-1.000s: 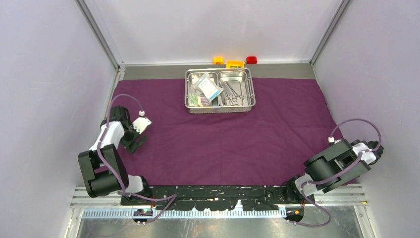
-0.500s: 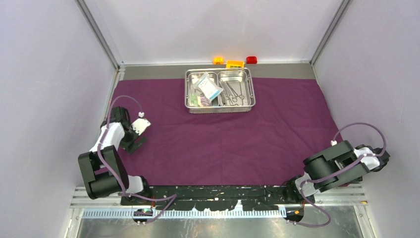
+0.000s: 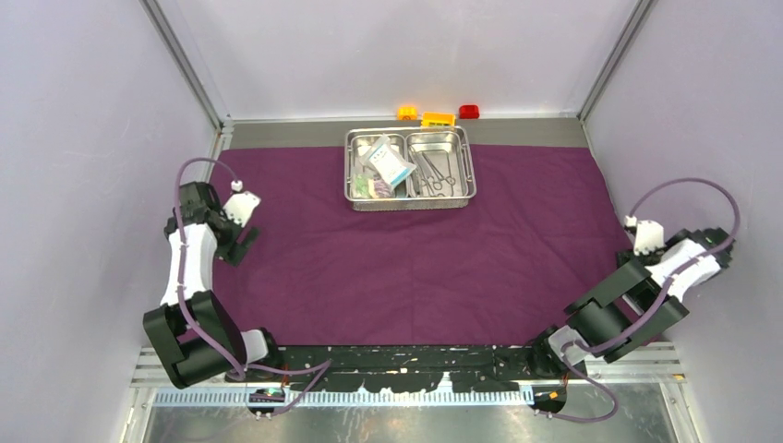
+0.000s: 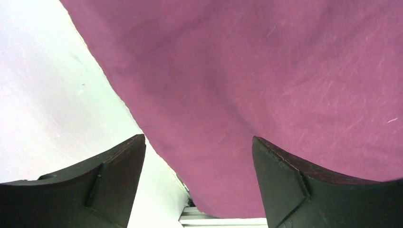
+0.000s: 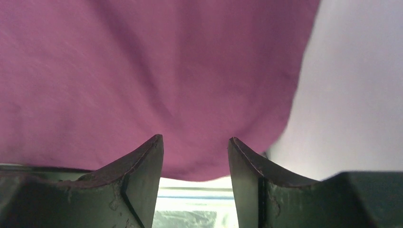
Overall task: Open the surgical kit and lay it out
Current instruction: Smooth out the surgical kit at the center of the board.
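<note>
The dark-purple cloth (image 3: 415,263) lies spread flat over the table. The steel tray (image 3: 411,204) stands on its far middle. Clear packets (image 3: 388,162) are in its left compartment and scissors and clamps (image 3: 437,173) in its right one. My left gripper (image 3: 238,244) is open and empty at the cloth's left edge. In the left wrist view (image 4: 198,148) the cloth (image 4: 266,85) and its edge lie between the fingers. My right gripper (image 3: 635,253) is open and empty at the cloth's right edge. In the right wrist view (image 5: 196,143) the cloth (image 5: 142,71) shows its near corner.
Yellow (image 3: 406,113), orange (image 3: 437,118) and red (image 3: 469,112) toy bricks sit behind the tray against the back wall. Pale walls close in on the left and right, right beside both grippers. A metal rail runs along the near edge.
My left gripper has moved back and left to the cloth's left edge. My right arm has swung up and back, bringing its gripper to the cloth's right edge.
</note>
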